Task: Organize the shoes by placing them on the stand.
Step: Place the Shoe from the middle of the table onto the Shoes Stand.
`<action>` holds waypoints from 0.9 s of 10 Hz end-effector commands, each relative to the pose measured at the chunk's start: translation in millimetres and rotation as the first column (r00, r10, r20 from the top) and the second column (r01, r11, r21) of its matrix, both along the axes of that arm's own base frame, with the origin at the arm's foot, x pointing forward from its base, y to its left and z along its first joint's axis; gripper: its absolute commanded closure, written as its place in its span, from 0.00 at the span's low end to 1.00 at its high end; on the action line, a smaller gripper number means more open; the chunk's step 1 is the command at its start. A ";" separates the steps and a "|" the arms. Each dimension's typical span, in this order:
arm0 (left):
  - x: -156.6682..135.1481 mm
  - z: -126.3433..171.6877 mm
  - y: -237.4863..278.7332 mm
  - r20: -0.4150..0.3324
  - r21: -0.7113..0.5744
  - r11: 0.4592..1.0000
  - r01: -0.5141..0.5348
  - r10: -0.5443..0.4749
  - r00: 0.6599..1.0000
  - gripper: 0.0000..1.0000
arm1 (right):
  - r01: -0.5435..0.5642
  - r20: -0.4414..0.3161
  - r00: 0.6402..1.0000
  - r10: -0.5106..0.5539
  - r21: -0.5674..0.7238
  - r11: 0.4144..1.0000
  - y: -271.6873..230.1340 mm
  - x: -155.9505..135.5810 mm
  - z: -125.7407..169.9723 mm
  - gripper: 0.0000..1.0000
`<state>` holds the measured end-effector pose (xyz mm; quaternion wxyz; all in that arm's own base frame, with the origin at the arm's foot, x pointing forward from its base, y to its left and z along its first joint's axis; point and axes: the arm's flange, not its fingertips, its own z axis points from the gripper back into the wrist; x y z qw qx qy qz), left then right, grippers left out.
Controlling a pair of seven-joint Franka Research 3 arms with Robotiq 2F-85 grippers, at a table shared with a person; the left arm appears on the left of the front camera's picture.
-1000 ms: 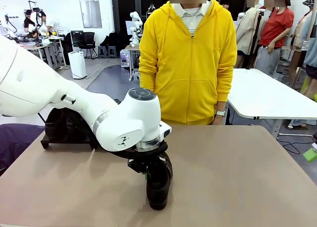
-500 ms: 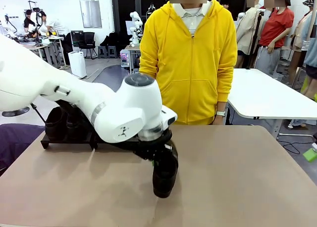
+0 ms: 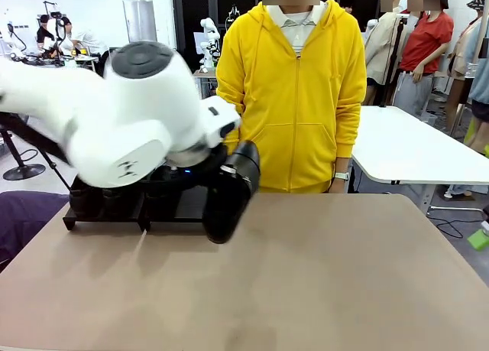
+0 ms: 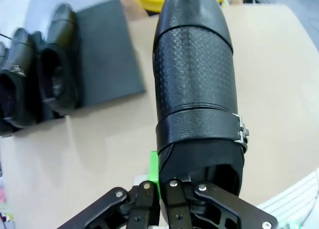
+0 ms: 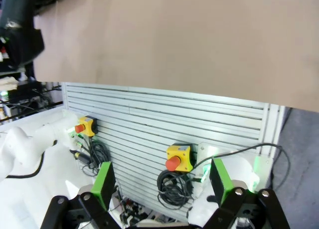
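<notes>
Gripping a shoe (image 4: pixel 197 89) — left gripper (image 4: pixel 159 186) mostly hidden.

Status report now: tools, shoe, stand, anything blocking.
Left tool shut on shoe, lifted above table. Right tool open, empty. Stand holds shoes at one side, free panel bare. Nothing blocking.

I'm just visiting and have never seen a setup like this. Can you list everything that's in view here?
Held shoe: one, black with a side buckle, lifted over the table in the left gripper.
Shoes on the stand: at least two, black, side by side at one end.
Stand: one, black, at the table's left end, one panel bare.
Table: one, tan, between robot and person.
Emergency-stop boxes: two, yellow with red buttons, on the slatted panel below the table.
Person: one, yellow hoodie, at the far side.
Left gripper: shut on the held shoe.
Right gripper: open, green pads, past the table edge.
</notes>
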<state>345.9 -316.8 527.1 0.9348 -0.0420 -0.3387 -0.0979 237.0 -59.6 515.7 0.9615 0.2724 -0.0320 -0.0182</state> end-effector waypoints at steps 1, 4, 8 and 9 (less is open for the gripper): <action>-16.3 -6.5 35.0 0.082 -0.010 1.000 -0.024 0.025 0.996 1.00 | -0.019 0.016 1.000 0.019 0.022 1.000 -0.2 0.1 1.6 0.00; -5.4 -1.6 22.1 0.043 0.002 1.000 -0.025 0.025 0.999 1.00 | -0.019 0.016 1.000 0.019 0.022 1.000 -0.2 0.1 1.6 0.00; -12.8 -10.2 22.9 0.024 0.001 0.999 -0.032 0.032 0.999 1.00 | -0.019 0.016 1.000 0.019 0.022 1.000 -0.2 0.1 1.6 0.00; 4.1 -7.3 26.1 -0.022 -0.028 1.000 -0.009 0.008 1.000 1.00 | -0.019 0.016 1.000 0.019 0.022 1.000 -0.2 0.1 1.6 0.00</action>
